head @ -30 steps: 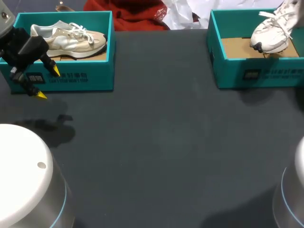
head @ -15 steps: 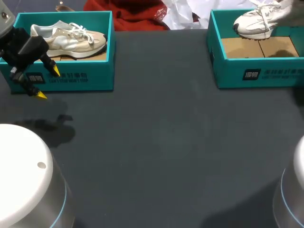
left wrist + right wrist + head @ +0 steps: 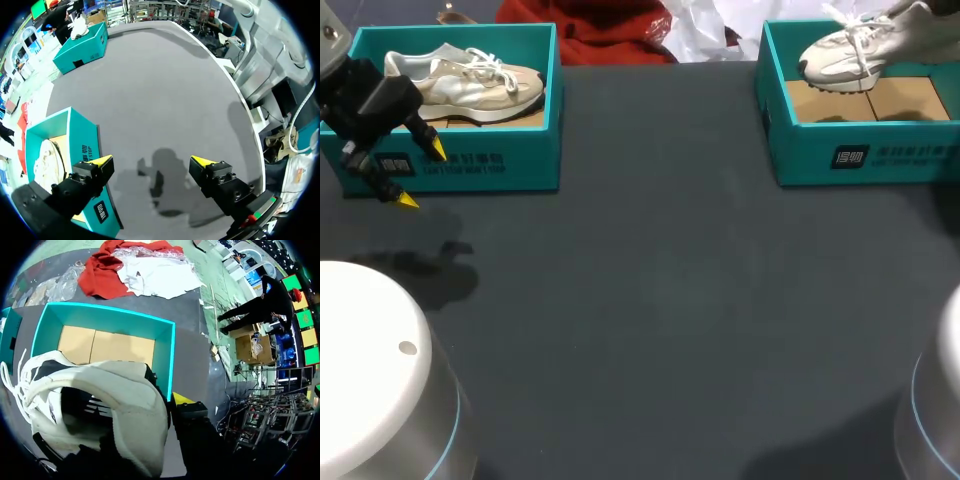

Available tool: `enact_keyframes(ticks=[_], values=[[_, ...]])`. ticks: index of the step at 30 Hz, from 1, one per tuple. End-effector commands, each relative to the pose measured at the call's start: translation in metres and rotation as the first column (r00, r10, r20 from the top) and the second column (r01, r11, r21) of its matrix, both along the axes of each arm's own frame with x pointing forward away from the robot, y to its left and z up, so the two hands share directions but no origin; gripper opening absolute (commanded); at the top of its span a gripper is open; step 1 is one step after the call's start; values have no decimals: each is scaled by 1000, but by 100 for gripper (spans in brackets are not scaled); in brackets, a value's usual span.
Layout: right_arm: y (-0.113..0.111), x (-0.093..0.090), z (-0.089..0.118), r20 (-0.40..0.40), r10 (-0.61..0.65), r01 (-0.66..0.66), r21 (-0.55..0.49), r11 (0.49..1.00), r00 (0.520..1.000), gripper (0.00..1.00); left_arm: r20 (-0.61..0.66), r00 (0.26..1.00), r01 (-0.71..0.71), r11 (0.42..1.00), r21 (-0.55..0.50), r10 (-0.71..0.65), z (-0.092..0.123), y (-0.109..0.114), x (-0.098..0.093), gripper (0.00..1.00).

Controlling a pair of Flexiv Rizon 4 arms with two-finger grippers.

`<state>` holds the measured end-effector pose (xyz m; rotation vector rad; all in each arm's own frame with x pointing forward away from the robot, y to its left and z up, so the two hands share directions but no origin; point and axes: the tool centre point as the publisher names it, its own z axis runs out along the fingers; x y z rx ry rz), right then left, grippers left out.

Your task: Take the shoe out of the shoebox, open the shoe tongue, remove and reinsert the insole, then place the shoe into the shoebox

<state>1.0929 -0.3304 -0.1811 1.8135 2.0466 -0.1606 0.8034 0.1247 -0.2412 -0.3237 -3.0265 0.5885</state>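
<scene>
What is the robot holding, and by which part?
The right gripper holds the white shoe by its heel end, over the right shoebox. The left gripper holds nothing; its fingers are open.

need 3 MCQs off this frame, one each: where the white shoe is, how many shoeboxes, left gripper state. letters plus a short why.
1. Where is the white shoe?
A) down on the floor
B) lifted over the right shoebox
C) inside the box with the beige shoe

2. How many teal boxes stand on the table?
A) one
B) two
C) three

3. How is the left gripper?
A) open, holding nothing
B) shut on the beige shoe
C) shut on a box wall

1 B: it hangs clear above that box's cardboard floor.
2 B: the right shoebox and the left shoebox, no third.
3 A: its yellow tips stand apart in front of the left shoebox with nothing between them.
</scene>
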Motion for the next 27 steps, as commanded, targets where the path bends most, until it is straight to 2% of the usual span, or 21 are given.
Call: enact_keyframes(ticks=[1,8,20,27], values=[[-11,-10,-17,38,-31,29,35,999,999,0,-1,1000,1,1000,2,-1,0,0,0,100],[-19,-25,-35,114,-143,139,45,989,983,0,-1,1000,1,1000,2,-1,0,0,0,100],[-19,-25,-35,114,-143,139,45,989,983,0,-1,1000,1,1000,2,-1,0,0,0,100],[-22,-26,-63,97,-202,195,80,978,975,0,-1,1000,1,1000,2,-1,0,0,0,100]])
